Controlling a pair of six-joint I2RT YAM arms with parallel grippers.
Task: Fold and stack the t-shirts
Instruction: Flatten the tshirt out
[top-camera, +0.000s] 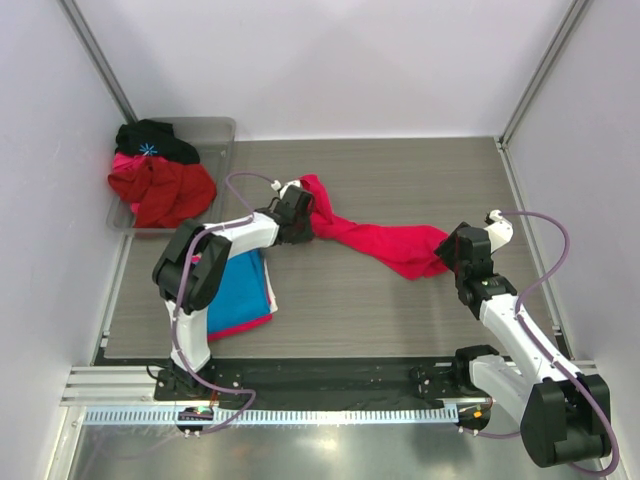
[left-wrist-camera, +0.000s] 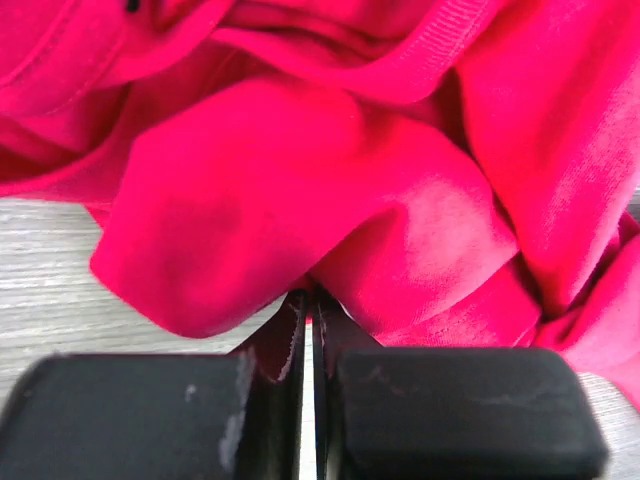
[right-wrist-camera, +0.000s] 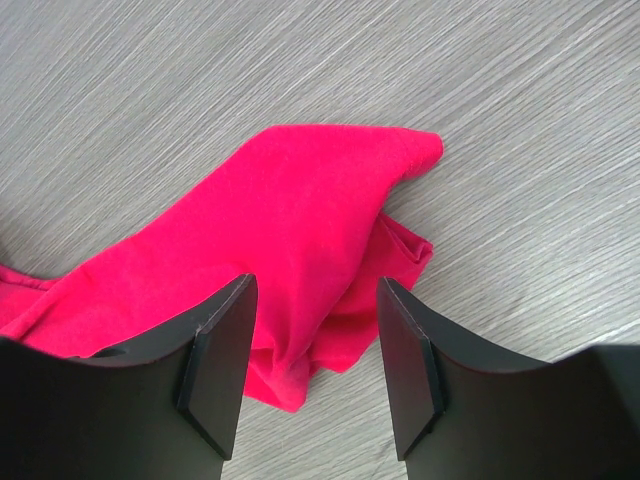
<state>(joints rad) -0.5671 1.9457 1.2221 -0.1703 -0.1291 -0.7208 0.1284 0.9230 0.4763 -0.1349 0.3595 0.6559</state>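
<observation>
Looking down from the top external view, the crimson-pink tee (top-camera: 385, 243) lies unfolded across the middle of the worktop (top-camera: 400, 190), drawn into a twisted rope between the two arms. The left gripper (top-camera: 300, 215) is at its far-left end and the right gripper (top-camera: 450, 255) at its near-right end. Beneath the left arm a blue tee (top-camera: 238, 285) lies folded flat, with the edge of a pink-red tee (top-camera: 245, 325) showing under it, so two shirts look folded and stacked. More clothes (top-camera: 160, 185) are heaped in a clear bin (top-camera: 222, 128) at the far-left corner.

In the left wrist view, the left gripper (left-wrist-camera: 310, 305) is pinched together on a fold of the crimson-pink tee (left-wrist-camera: 300, 180), which bunches up just beyond its tips.

In the right wrist view, the right gripper (right-wrist-camera: 312, 350) is about half open with one finger to each side of the tee's corner (right-wrist-camera: 290, 220), holding nothing. I judge that this shirt needs spreading, folding and stacking, and that the bin's clothes may follow.
</observation>
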